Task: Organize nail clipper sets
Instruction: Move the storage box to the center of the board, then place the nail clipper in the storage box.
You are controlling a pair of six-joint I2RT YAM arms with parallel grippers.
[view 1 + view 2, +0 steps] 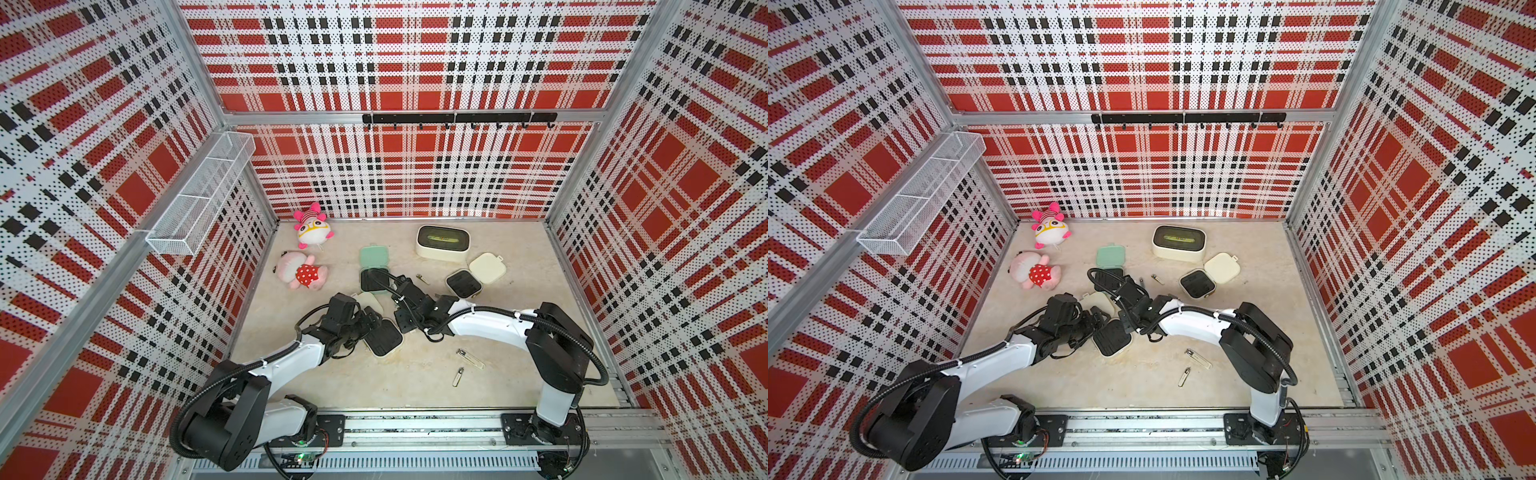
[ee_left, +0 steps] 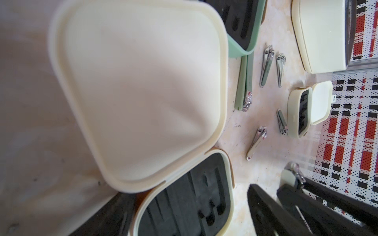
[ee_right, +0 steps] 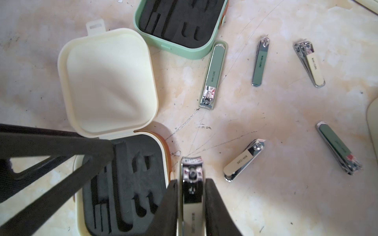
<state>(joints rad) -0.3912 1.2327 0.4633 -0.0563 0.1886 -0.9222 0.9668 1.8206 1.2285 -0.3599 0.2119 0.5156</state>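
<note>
Right hand (image 3: 191, 181), arm reaching low, pinches a cream clipper (image 3: 191, 169); left hand (image 1: 372, 322) gapes over cream case (image 3: 108, 81).

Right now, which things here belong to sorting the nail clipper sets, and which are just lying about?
Job: mint case, near cream case, far cream case, loose clippers, clipper in the right gripper.
Lying about: striped plush toy, spotted plush toy, big cream box, wire basket, hook rail.

overhead stereo pair, close wrist views
</note>
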